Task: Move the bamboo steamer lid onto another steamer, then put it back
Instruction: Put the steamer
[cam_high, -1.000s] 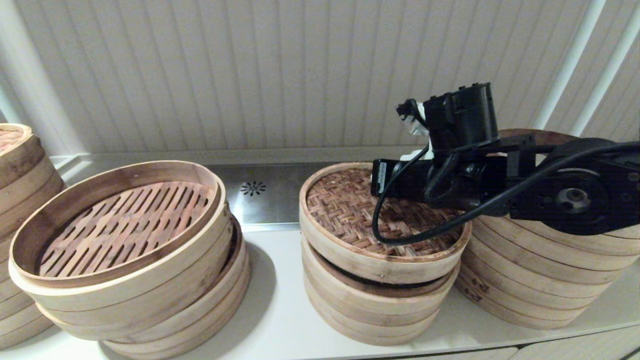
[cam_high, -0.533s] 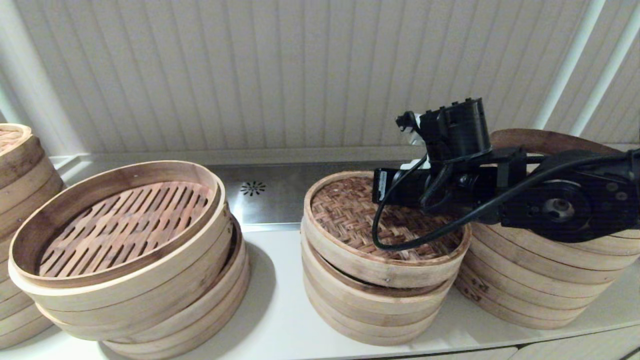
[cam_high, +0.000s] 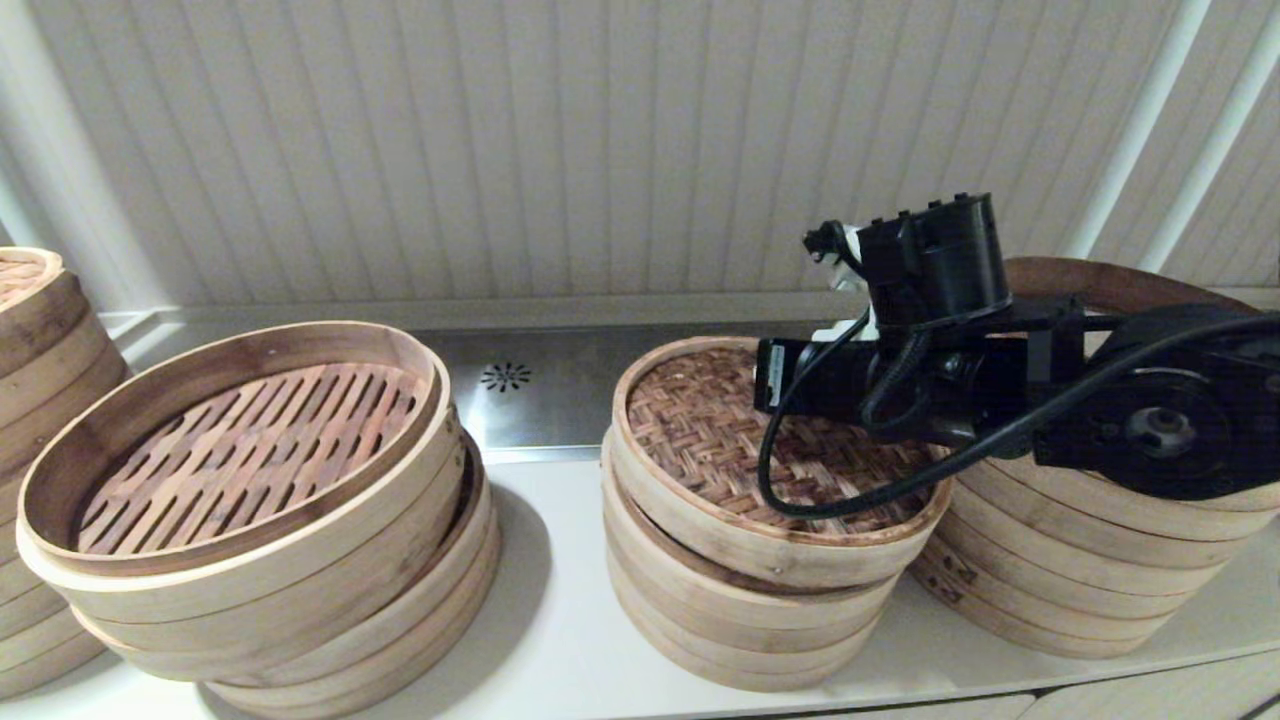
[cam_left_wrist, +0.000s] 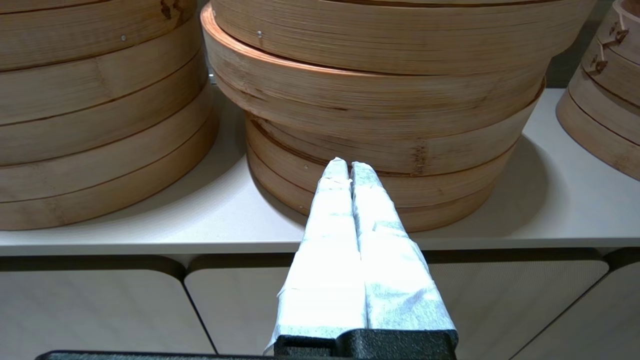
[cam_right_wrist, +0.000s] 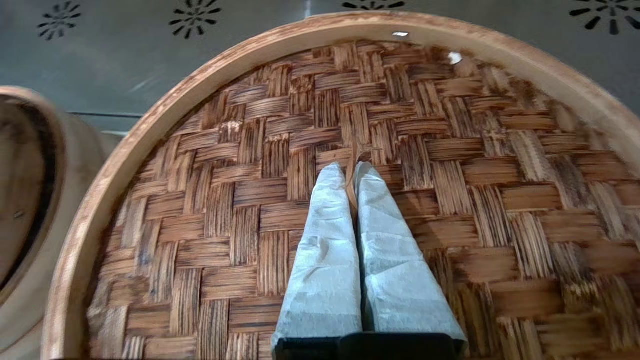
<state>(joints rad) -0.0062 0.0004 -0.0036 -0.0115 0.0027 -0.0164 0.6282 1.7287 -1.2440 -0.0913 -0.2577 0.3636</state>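
Lowered since a second ago, the bamboo steamer lid (cam_high: 720, 440) now sits slightly askew on the short middle steamer (cam_high: 740, 625), just left of another steamer (cam_high: 1080, 560). Above the lid's centre, the right tool (cam_right_wrist: 350, 167) pinches a thin loop on the weave. The left tool (cam_left_wrist: 348, 167) rests closed by the desk's front edge.

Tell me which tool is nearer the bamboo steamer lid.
Right. The right tool is shut on a small loop at the centre of the bamboo steamer lid. The left tool is shut, low at the counter's front edge, facing a different stack.
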